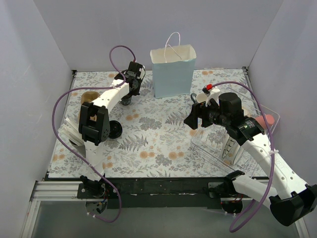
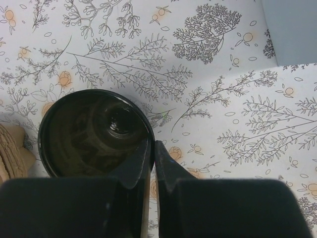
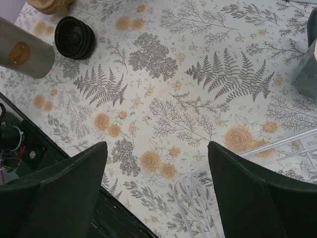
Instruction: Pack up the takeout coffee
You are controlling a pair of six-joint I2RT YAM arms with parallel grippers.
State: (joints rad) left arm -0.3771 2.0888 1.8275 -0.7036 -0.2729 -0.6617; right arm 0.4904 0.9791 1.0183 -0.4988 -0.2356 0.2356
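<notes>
Left claw [image 2: 152,145] is down on the takeout coffee [image 2: 89,134], which stands on the tabletop [image 1: 148,144] near the light-blue bag [image 1: 173,74], its left side, handy for a short hop in. The fingers are closed to a sliver and seem to pinch the lid's right rim, one over the lid, one outside. Right claw [image 3: 156,148] gapes wide and empty, hovering beside the wire rack [image 3: 185,198].

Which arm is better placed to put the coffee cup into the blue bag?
Left. The left gripper pinches the rim of the takeout coffee, close to the light-blue bag. The right gripper hangs open, away from both.
</notes>
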